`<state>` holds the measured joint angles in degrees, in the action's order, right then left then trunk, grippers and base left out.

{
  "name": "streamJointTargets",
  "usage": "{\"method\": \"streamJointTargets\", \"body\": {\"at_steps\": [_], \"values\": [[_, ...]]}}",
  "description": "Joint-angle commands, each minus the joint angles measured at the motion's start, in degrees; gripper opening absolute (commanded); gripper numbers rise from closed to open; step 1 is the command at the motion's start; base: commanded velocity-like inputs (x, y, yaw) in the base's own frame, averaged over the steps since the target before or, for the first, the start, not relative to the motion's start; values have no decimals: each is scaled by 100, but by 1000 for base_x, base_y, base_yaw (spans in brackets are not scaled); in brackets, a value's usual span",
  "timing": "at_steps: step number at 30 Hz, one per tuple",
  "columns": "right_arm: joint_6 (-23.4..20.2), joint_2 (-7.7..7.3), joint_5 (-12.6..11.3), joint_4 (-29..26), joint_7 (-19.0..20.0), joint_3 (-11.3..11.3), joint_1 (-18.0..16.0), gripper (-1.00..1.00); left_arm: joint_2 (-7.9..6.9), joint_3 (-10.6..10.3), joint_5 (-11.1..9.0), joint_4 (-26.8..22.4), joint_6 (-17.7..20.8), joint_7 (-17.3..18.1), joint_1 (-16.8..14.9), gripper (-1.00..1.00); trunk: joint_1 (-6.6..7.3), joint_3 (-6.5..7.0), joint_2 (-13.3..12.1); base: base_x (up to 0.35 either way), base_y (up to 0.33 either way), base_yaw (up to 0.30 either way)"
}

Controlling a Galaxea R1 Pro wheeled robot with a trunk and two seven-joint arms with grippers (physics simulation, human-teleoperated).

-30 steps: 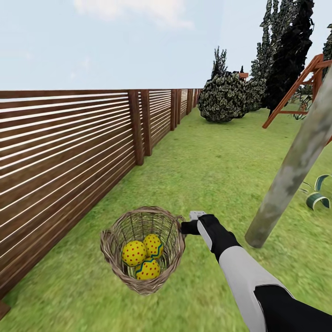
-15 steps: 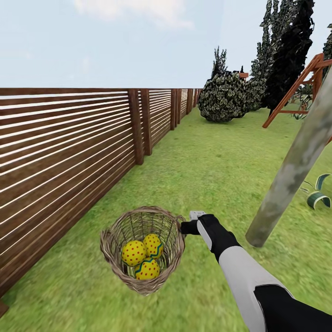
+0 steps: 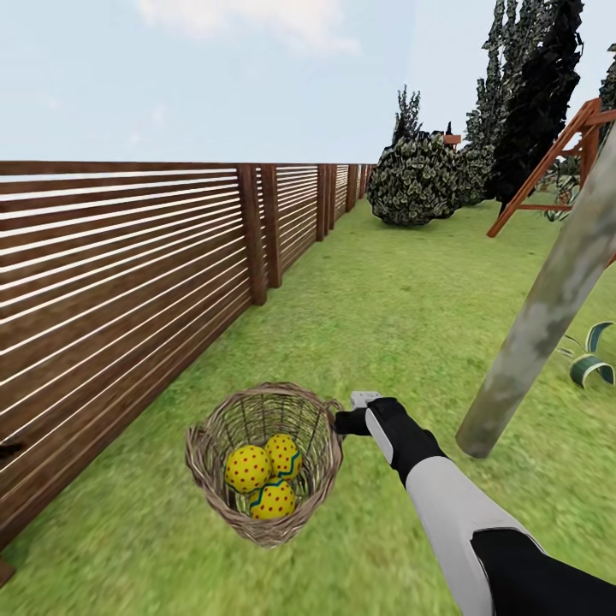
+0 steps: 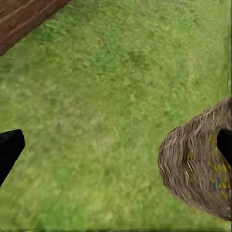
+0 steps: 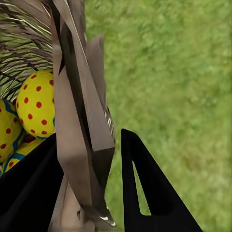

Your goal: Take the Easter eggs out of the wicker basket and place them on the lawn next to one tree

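Note:
The wicker basket (image 3: 263,462) sits low over the lawn (image 3: 402,316) beside the fence, tilted toward me. Three Easter eggs lie inside it: one (image 3: 248,468) at the left, one (image 3: 285,453) behind it, and one (image 3: 274,499) in front. My right gripper (image 3: 346,421) is at the basket's right rim, and in the right wrist view its fingers (image 5: 145,193) are shut on the wicker wall (image 5: 77,121), with an egg (image 5: 36,104) just inside. My left gripper (image 4: 116,145) is open over grass, the basket (image 4: 198,164) off to one side. The tree (image 3: 547,308) leans at the right.
A slatted wooden fence (image 3: 128,282) runs along the left. Round bushes (image 3: 415,181) and dark cypresses (image 3: 535,94) stand at the far end, next to a red wooden frame (image 3: 556,162). A striped plant (image 3: 590,364) grows by the trunk.
A small dark shape has come into the head view's left edge. The basket, the eggs and my right arm stay almost still.

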<state>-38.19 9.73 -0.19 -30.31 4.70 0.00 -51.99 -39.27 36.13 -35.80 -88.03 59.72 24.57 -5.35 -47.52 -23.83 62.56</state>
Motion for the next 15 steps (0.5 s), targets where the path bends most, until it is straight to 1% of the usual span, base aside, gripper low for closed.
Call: {"method": "streamJointTargets", "body": {"at_steps": [1, 3, 4, 5, 6, 8, 9, 11, 14, 15], "values": [[-30, -2, -61, -10, 13, -7, -4, -100, 157, 4, 46, 5, 28, 43, -8, 100, -23, -24, 46, 0, 0, 0], [-30, -5, -61, -10, 13, -9, -4, -100, 665, 1, 63, 20, 28, 32, -3, 100, -67, -60, 127, 0, 0, 0], [-30, -6, -61, -10, 13, -9, -4, -100, 852, 0, 113, 27, 28, 27, 4, 100, -89, -78, 167, 0, 0, 0], [-30, -6, -61, -10, 13, -9, -4, -100, 1166, 0, 369, 34, -99, 25, 68, 100, -110, -96, 207, 0, 0, 0], [-30, -6, -61, -10, 13, -9, -4, -100, 1522, 1, 781, 35, -339, 25, 130, 100, -132, -114, 247, 0, 0, 0], [-30, -7, -61, -10, 13, -6, -4, -100, 1978, 14, 1295, 20, -594, 39, 181, 100, -176, -150, 327, 0, 0, 0], [-30, -7, -61, -10, 14, -8, -4, -100, 2112, 20, 1422, 12, -623, 42, 195, 100, -198, -168, 367, 0, 0, 0], [-30, -7, -61, -10, 9, -9, -4, -100, 2293, 27, 1544, 16, -640, 26, 222, 100, -242, -204, 448, 0, 0, 0], [-30, 0, -61, -10, 6, 5, -4, -100, 2674, 77, 1586, 10, -710, 10, 327, 100, -308, -258, 568, 0, 0, 0], [-30, 1, -61, -10, 5, 6, -4, -100, 2727, 101, 1592, 15, -747, 6, 340, 100, -330, -276, 608, 0, 0, 0]]}}
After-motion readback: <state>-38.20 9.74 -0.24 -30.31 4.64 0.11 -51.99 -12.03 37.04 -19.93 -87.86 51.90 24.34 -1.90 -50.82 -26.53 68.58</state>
